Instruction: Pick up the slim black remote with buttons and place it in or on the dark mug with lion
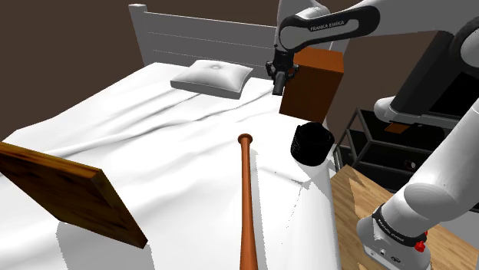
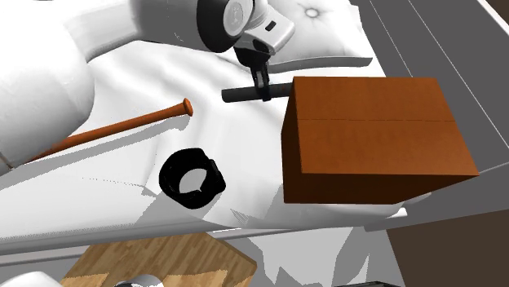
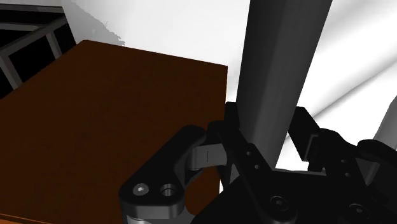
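- Jaws of the gripper (image 2: 259, 85) are clamped on the remote (image 2: 236, 95), gripping it near the middle so that both ends stick out sideways.
- In the wrist view the remote (image 3: 286, 63) runs as a long dark bar between the two fingers (image 3: 205, 156).
- It hangs over the bed (image 1: 153, 153), just beside the tall side of the brown box (image 2: 375, 139) and toward the headboard (image 1: 199, 34) end.
- Mug (image 2: 173, 175) stands near the bed's edge on the stand's side, apart from the box. Its mouth looks open upward in the second exterior view.
- Step in hand, as I judge it, is carrying the remote to the mug.
- Doing it well: raise it enough to clear the mug's rim, then centre one end over the mouth. The remote looks longer than the mouth is wide, so tipping it end-down or laying it across the rim seems the choice.
- Release low, since the mug sits close to the edge and a knock could send it off.
- Room: the box crowds one side of the path, so swing away from its near corner.
- Bat (image 1: 246, 207) lies along the bed on the other side of the mug, leaving open sheet between them.
- Pillow (image 1: 211, 77) and board (image 1: 69, 192) lie well clear.
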Robot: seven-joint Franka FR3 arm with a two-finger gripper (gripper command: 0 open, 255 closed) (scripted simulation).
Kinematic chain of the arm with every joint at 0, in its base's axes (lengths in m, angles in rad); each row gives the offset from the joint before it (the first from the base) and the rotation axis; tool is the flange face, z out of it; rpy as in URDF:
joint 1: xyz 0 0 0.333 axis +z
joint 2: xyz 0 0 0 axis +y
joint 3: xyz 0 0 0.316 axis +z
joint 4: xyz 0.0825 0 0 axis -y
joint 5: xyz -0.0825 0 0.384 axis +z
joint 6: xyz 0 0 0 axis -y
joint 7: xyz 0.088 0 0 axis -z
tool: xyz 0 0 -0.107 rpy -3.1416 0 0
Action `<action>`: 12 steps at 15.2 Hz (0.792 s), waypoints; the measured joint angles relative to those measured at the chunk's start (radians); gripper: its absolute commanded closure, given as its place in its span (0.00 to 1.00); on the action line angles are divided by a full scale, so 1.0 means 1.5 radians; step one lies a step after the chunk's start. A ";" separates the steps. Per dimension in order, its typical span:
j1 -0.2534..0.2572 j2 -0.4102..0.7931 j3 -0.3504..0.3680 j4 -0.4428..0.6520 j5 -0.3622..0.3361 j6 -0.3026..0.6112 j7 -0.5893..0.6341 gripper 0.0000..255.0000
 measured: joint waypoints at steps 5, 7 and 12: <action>0.006 -0.126 0.006 -0.157 0.012 0.031 0.014 1.00; 0.008 -0.178 0.006 -0.214 0.019 0.035 0.013 1.00; 0.024 -0.315 0.013 -0.348 0.040 0.032 0.023 1.00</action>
